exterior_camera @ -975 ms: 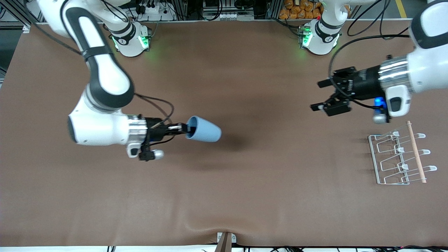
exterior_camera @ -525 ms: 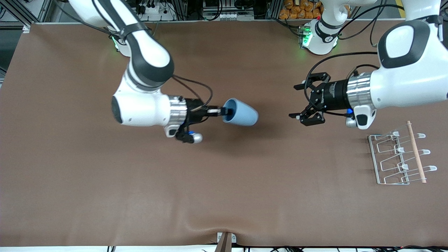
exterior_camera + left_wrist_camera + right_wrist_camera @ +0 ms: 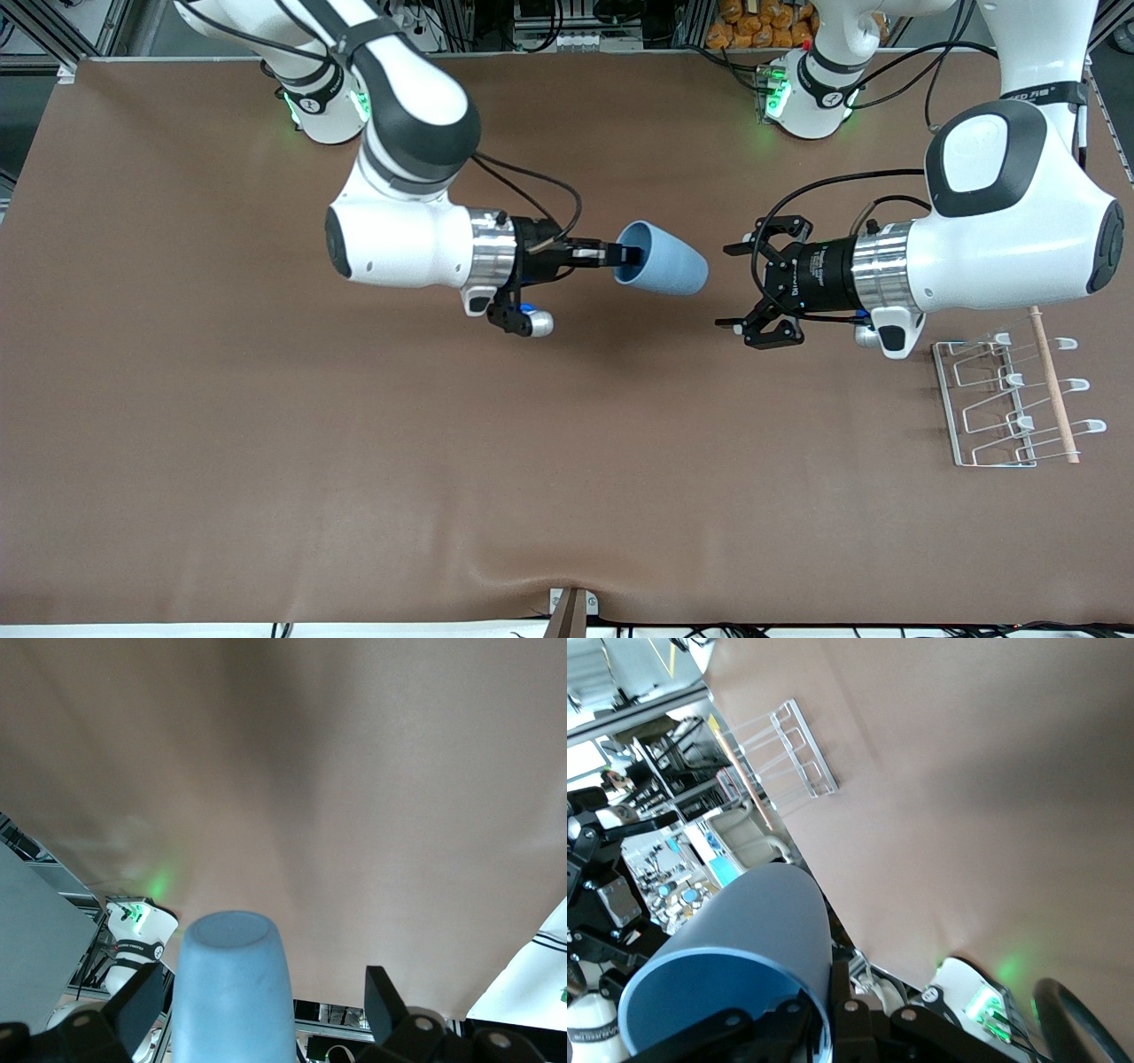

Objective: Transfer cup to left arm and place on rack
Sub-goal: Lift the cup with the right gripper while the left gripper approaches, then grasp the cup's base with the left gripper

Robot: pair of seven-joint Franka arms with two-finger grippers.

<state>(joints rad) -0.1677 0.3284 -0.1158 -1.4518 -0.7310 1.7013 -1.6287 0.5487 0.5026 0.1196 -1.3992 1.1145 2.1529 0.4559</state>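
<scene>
The rack point(image 3: 1010, 403) sits on the brown table point(image 3: 354, 461) at the left arm's end, nearest the camera, with nothing on its pegs. Higher up, over the middle of the table, the blue cup point(image 3: 664, 260) hangs on its side in the air. The right gripper point(image 3: 620, 255) pinches the cup's rim, one finger inside. The left gripper point(image 3: 740, 288) is just beside the cup's bottom, fingers wide apart, not touching it. Both arms reach in flat toward each other.
</scene>
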